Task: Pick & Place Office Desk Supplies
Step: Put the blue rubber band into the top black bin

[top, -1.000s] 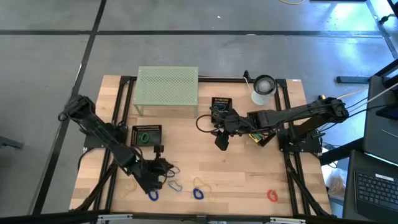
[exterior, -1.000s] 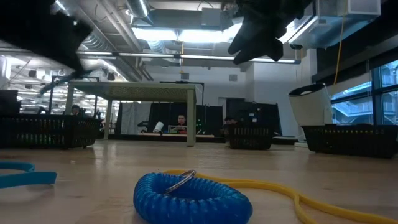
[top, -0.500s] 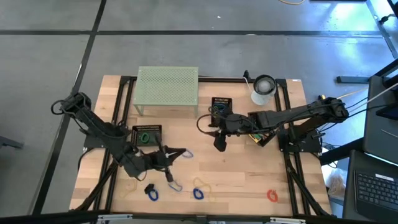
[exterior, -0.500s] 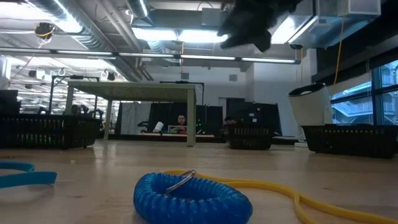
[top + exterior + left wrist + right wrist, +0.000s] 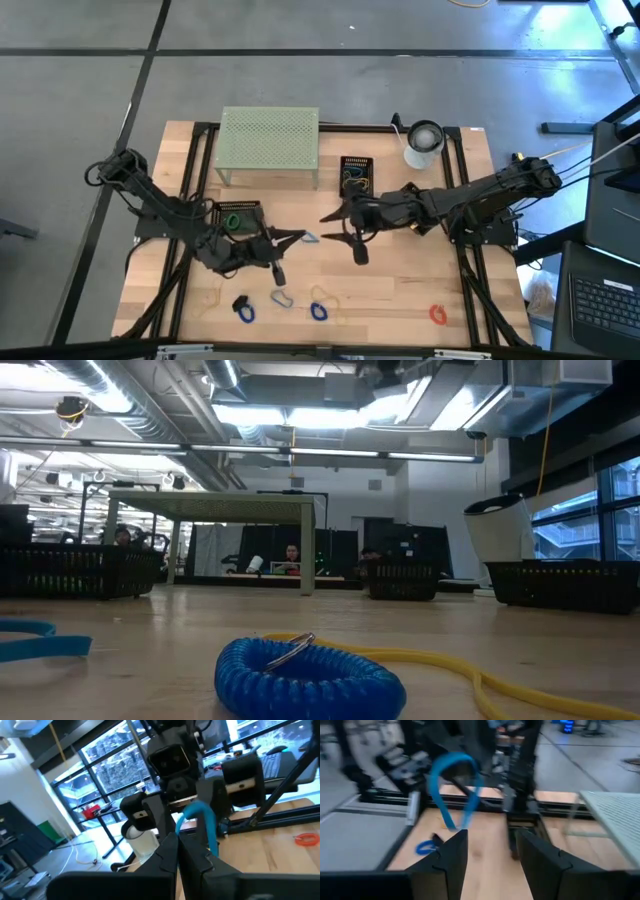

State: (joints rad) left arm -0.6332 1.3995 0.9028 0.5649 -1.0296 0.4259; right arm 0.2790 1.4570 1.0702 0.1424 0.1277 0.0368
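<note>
Now my left claw (image 5: 296, 238) pinches a blue loop (image 5: 309, 238) above mid-surface, offering it to my right claw (image 5: 333, 226), spread wide just beside it. I should hold steady until it closes. Nearer lie a grey clip (image 5: 281, 299) and a blue coil (image 5: 319, 311); nothing blocks.

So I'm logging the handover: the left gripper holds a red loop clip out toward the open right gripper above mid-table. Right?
Nearly. The loop clip pinched in the left gripper is blue, not red, as the left wrist and right wrist views show. The rest stands: the high view shows it held out toward the open right gripper above mid-table. A red clip lies on the table's near right.
</note>
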